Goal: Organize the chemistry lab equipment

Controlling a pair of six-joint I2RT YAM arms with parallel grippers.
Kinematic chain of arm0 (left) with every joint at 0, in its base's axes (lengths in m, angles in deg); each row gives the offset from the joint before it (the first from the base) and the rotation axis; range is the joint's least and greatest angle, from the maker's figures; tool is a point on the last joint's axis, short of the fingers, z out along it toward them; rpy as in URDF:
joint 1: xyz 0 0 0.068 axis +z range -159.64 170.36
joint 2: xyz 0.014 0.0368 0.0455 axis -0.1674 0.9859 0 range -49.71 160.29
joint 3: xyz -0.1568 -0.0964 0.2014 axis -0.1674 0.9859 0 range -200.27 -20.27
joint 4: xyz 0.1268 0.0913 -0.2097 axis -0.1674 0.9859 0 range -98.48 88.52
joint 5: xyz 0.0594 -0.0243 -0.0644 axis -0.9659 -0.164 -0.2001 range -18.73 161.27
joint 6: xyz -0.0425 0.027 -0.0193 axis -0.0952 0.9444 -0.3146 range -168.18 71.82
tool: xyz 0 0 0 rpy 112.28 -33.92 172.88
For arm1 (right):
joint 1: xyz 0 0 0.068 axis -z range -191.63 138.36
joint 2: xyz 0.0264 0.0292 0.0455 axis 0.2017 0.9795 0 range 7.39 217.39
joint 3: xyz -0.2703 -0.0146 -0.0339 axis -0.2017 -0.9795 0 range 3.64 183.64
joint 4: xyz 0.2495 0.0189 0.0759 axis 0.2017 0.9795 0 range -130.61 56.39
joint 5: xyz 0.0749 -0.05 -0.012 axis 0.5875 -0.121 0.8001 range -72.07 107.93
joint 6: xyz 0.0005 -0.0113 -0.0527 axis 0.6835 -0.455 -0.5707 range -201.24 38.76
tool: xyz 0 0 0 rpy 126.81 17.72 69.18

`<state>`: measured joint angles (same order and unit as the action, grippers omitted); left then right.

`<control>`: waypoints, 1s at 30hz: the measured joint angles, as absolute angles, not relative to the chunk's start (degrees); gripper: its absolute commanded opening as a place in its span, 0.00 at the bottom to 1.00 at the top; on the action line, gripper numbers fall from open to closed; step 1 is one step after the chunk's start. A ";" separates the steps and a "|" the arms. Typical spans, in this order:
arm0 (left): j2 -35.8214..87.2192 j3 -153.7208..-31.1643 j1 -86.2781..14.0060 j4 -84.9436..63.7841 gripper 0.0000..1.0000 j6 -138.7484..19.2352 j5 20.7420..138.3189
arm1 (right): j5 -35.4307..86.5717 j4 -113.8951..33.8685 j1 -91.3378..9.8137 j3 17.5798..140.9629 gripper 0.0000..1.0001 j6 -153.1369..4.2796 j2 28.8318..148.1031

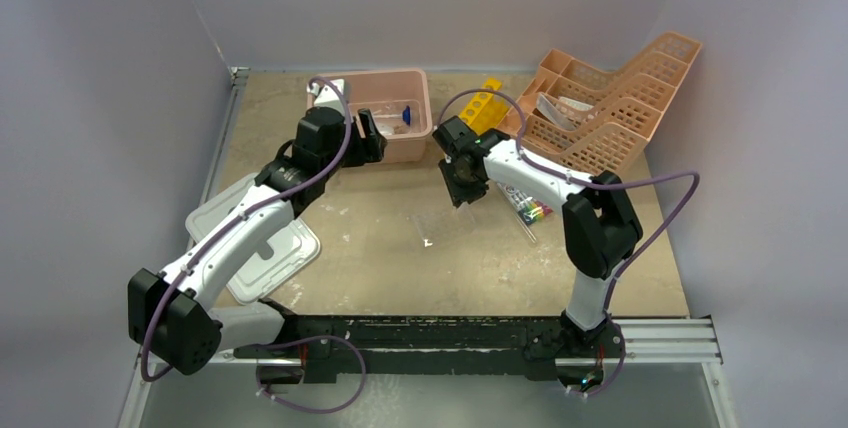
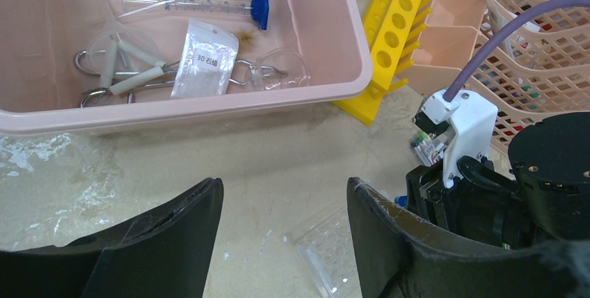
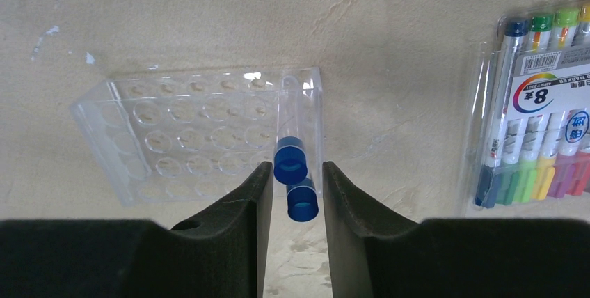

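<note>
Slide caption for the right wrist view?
Right fingers straddle two blue-capped tubes at the clear well plate edge, marker pack alongside.

Beige table (image 1: 380, 248) carries pink bin (image 1: 410, 148), yellow tube rack (image 1: 482, 108), orange baskets (image 1: 610, 113), clear well plate (image 1: 450, 230), marker pack (image 1: 530, 210), white lids (image 1: 262, 266).

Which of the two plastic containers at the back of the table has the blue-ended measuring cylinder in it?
The solid-walled pink plastic tub, on the left. The clear measuring cylinder lies in it; the other is the peach lattice organiser.
</note>
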<state>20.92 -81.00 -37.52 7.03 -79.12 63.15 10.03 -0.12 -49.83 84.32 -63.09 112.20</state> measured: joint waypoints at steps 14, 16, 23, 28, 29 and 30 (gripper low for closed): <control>20.20 -80.37 -37.52 7.01 0.64 -79.53 63.19 | 11.25 2.57 -49.83 86.40 0.44 -60.64 111.09; 20.16 -80.37 -37.52 7.01 0.64 -79.71 63.17 | 11.36 3.14 -49.83 86.40 0.40 -60.49 110.91; 20.11 -80.37 -37.52 7.01 0.64 -80.30 63.24 | 13.18 2.42 -49.83 83.91 0.29 -61.60 106.56; 20.11 -80.37 -37.52 7.01 0.64 -80.38 63.43 | 12.98 1.91 -49.83 83.99 0.28 -62.87 107.00; 20.11 -80.37 -37.52 7.01 0.64 -80.38 63.43 | 12.98 1.78 -49.83 83.99 0.28 -63.16 107.20; 20.11 -80.37 -37.52 7.01 0.64 -80.40 63.43 | 12.98 1.63 -49.83 83.99 0.27 -63.42 107.41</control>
<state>20.11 -80.37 -37.52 7.01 -80.40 63.43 12.98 1.63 -49.83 83.99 -63.42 107.41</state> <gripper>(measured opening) 0.647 0.281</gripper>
